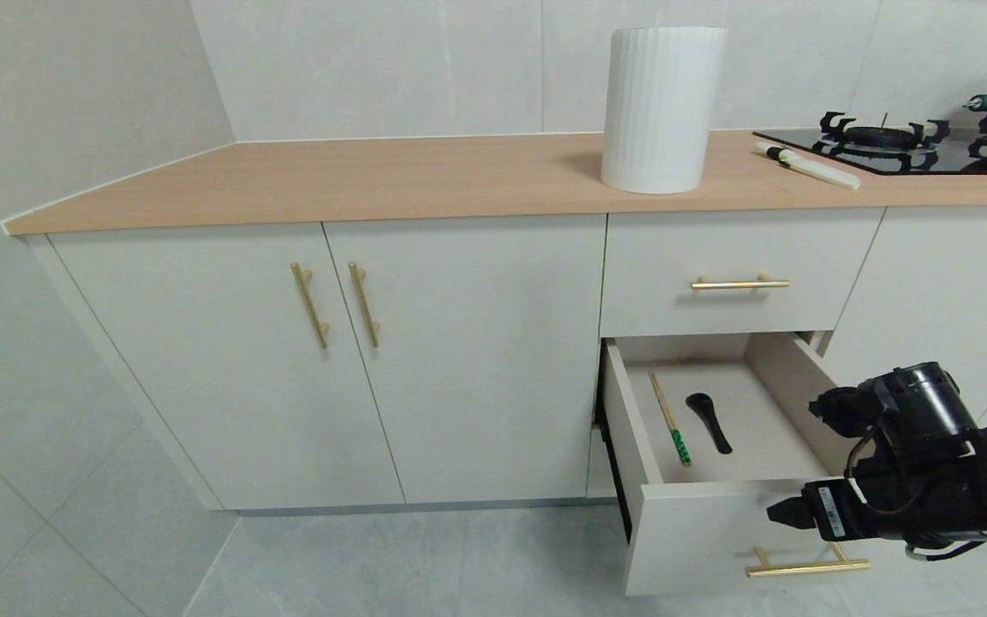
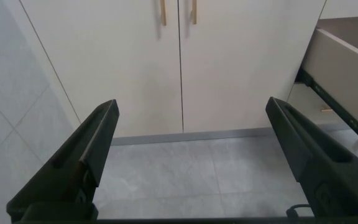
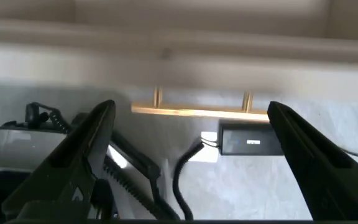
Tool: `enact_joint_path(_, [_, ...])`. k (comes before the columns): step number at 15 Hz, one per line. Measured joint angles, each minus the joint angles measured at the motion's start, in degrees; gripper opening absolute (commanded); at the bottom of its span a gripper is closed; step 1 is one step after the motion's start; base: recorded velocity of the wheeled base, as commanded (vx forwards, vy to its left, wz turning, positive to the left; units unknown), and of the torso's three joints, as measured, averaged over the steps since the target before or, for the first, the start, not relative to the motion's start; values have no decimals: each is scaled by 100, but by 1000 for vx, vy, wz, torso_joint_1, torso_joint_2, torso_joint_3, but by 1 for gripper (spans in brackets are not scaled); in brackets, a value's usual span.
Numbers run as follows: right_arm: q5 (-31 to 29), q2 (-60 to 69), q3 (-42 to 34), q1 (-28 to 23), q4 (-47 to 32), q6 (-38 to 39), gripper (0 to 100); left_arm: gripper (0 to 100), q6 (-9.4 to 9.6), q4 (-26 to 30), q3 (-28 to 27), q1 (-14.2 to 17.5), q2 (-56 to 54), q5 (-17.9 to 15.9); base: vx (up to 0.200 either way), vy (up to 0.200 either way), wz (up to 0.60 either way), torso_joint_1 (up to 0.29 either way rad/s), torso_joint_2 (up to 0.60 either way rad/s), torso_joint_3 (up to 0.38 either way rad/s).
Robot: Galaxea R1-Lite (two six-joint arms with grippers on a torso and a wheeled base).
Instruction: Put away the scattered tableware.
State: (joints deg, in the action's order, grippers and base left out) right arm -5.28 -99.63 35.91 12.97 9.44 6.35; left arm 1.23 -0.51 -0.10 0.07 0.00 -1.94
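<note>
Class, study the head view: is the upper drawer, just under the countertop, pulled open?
No, the upper drawer sits flush and shut; the lower drawer is the open one, holding chopsticks and a black spoon.

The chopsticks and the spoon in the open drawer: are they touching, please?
Apart. The head view shows the chopsticks and the spoon lying side by side in the drawer, with a strip of bare drawer floor between them.

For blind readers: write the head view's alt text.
A pulled-out white drawer holds wooden chopsticks with green ends and a black spoon; the right tool hovers near its gold handle. A white ribbed cylinder tops the wooden counter.
</note>
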Motion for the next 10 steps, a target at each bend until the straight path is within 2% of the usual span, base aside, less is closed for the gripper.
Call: enact_joint_path(10, [0,-1141,1684,-366,13,-223,100,100,-1,0,0,0,0,2,0,0,0,0,0,0])
